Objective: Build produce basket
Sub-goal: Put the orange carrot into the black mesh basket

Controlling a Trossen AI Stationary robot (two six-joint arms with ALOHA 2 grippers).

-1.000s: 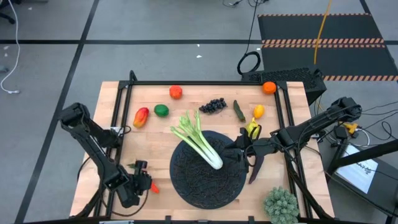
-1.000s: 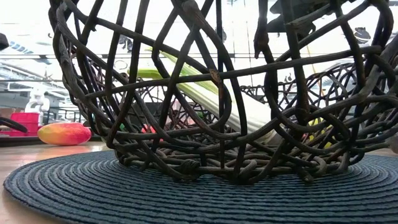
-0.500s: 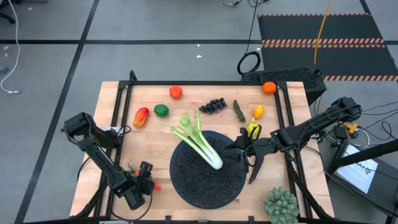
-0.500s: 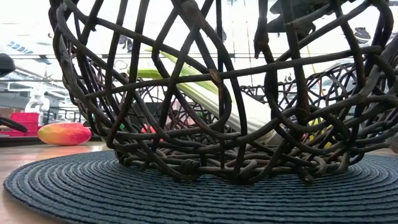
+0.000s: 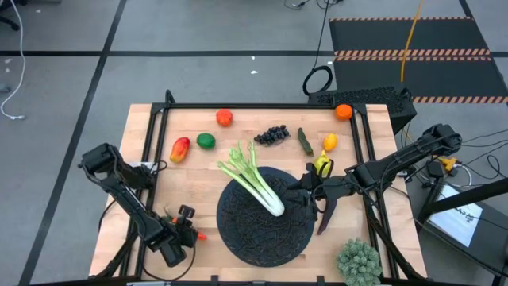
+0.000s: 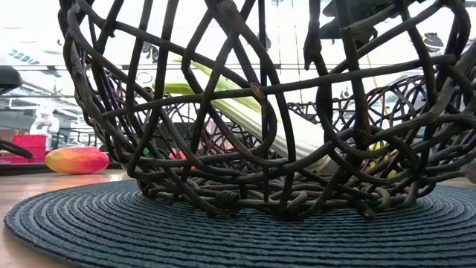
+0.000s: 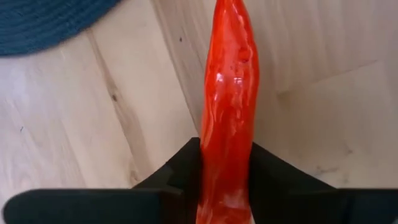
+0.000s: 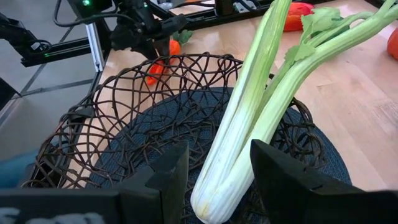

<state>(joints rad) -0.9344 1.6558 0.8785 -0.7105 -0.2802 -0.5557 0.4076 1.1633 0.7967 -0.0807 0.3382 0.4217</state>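
Observation:
The black woven basket [image 5: 262, 230] stands on a dark round mat [image 6: 89, 223] at the table's near middle. The white-green celery [image 5: 255, 183] lies in it, white end on the basket floor [image 8: 217, 193], leafy end over the far-left rim. My right gripper [image 5: 316, 199] is open at the basket's right rim, pointing at the celery's white end without touching it. My left gripper [image 5: 184, 232], near the table's near-left corner and left of the basket, is shut on a long red pepper [image 7: 230, 81]. My left gripper pinches the red pepper between its two fingers [image 7: 177, 177], which lie on its two sides near the thick end [image 7: 227, 134]. The pepper runs forward along the fingers, its tapered tip [image 7: 231, 12] pointing away. In the left wrist view the pepper [image 8: 152, 74] runs up from between the fingers.
Across the table's far half lie a tomato [image 5: 225, 117], lime [image 5: 206, 141], red-yellow fruit [image 5: 180, 148], grapes [image 5: 274, 133], pickle [image 5: 305, 141], lemon [image 5: 329, 142] and orange [image 5: 343, 112]. A spiky green clump [image 5: 357, 260] sits at the near-right corner. Black rails border the table.
My left arm has come down a little, and its gripper has just closed on the red pepper. The right arm, basket and celery have stayed still.

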